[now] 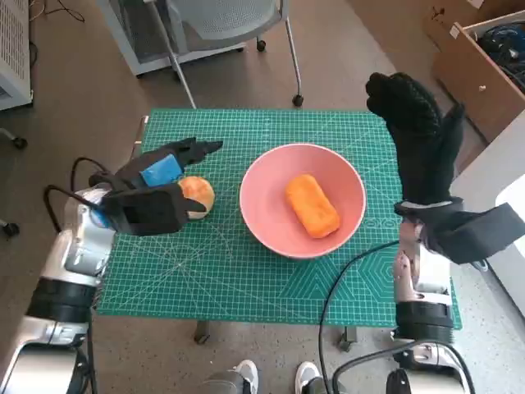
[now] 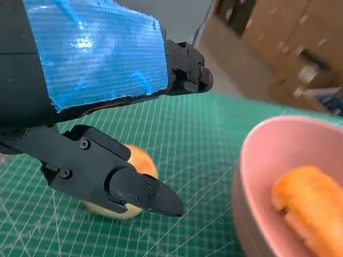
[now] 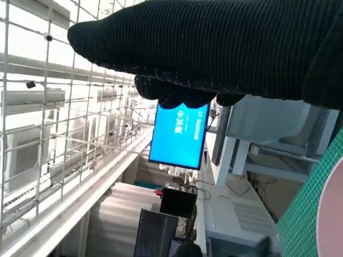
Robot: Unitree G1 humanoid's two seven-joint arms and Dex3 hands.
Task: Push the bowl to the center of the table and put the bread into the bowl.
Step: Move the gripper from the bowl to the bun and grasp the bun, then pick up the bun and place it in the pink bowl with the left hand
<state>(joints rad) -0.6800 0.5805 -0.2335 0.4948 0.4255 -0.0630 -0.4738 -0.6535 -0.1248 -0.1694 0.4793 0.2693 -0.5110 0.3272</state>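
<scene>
A pink bowl (image 1: 267, 205) stands near the middle of the green cutting mat (image 1: 246, 287). An orange oblong bread (image 1: 312, 205) lies inside it. A round pale-orange bun (image 1: 198, 195) sits on the mat just left of the bowl. My left hand (image 1: 156, 185) hovers over the bun's left side with fingers spread and holds nothing. In the left wrist view the bun (image 2: 140, 160) shows below the left hand (image 2: 91, 80), with the bowl (image 2: 257, 160) and bread (image 2: 308, 203) alongside. My right hand (image 1: 422, 139) is raised beside the bowl's right rim, empty; in its own view the glove (image 3: 214, 48) shows with the room behind it and the edges of the mat and bowl.
An office chair (image 1: 221, 25) stands behind the table. A wooden cabinet (image 1: 484, 74) is at the far right. A person's feet (image 1: 246, 377) show at the table's front edge. Black cables run along both forearms.
</scene>
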